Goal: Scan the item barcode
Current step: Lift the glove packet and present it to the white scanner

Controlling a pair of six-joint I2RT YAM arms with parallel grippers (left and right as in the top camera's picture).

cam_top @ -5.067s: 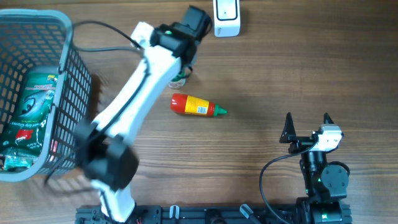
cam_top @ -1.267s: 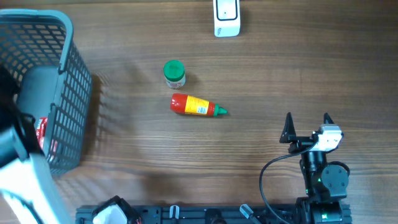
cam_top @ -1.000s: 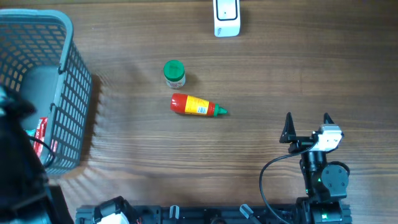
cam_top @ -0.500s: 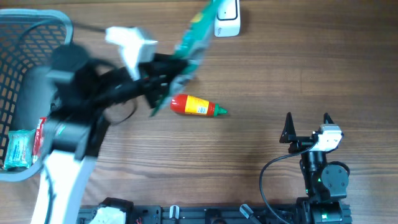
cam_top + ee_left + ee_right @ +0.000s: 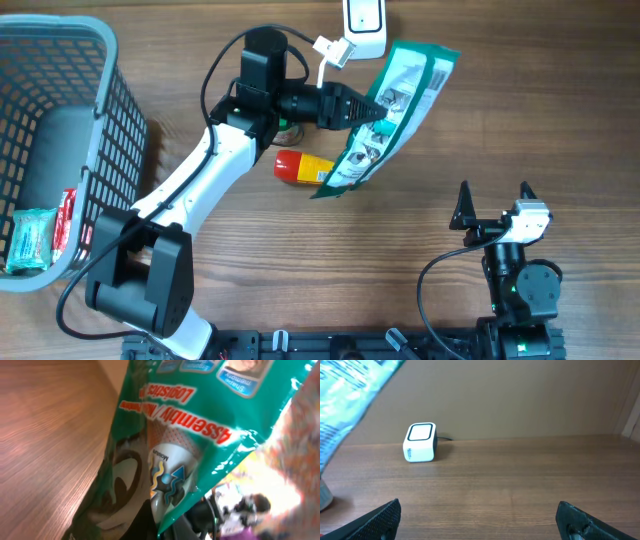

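Observation:
A green printed packet (image 5: 395, 110) hangs in the air over the table's middle, tilted, its top end near the white scanner (image 5: 363, 25) at the far edge. My left gripper (image 5: 365, 108) is shut on the packet's left edge. In the left wrist view the packet (image 5: 190, 425) fills the middle of the frame, and the left gripper (image 5: 165, 520) pinches it at the bottom. Low on the right, my right gripper (image 5: 493, 205) stands open and holds nothing. From the right wrist, the scanner (image 5: 420, 441) stands ahead to the left, the packet (image 5: 345, 395) blurs the top left corner, and the right gripper (image 5: 480, 520) is wide open.
A red sauce bottle (image 5: 300, 167) lies partly under the packet. A grey mesh basket (image 5: 110, 110) stands at the left with a small packet (image 5: 35, 235) inside. A jar edge (image 5: 324, 495) shows at the left of the right wrist view.
My left arm has swung from the basket to the table's middle, carrying the green packet toward the scanner. The right arm has not moved.

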